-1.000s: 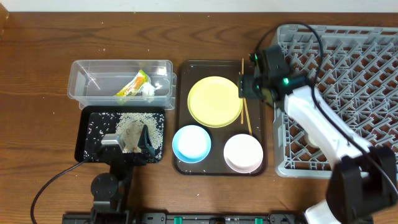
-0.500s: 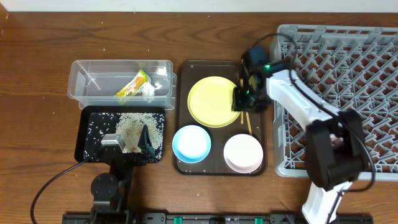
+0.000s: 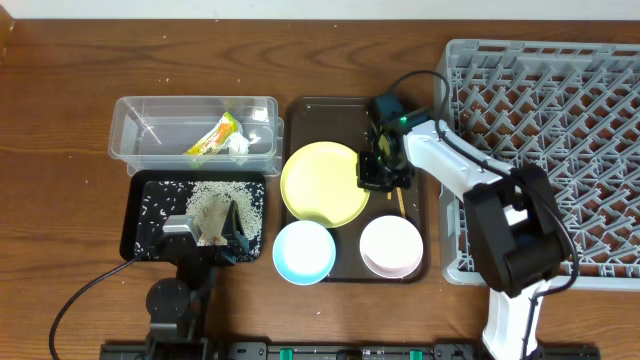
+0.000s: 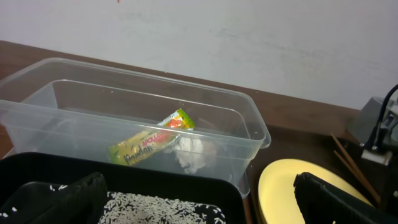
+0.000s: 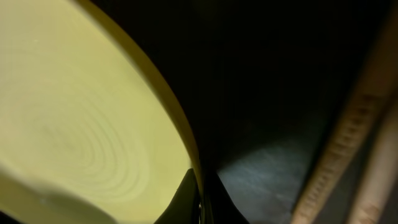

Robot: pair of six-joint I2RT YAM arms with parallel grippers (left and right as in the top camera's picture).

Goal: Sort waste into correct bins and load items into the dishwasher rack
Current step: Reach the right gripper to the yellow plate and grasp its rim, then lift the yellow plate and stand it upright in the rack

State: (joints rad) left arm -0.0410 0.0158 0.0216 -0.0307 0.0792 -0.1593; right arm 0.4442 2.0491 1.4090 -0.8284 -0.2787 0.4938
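Note:
The yellow-green plate lies on the brown serving tray. My right gripper is shut on its right rim, and in the right wrist view the black fingertips pinch the plate's edge. Two chopsticks lie just right of it. The light blue bowl and white-pinkish bowl sit at the tray's front. My left gripper hangs open over the rice in the black tray. The wrapper and tissue lie in the clear tub.
The grey dishwasher rack fills the right side, close beside the serving tray. The clear tub stands behind the black tray at the left. My right arm reaches across the rack's left edge.
My right gripper dropped to the plate's right rim and shut on it. The plate has slid left across the serving tray, and the blue bowl has shifted left and forward.

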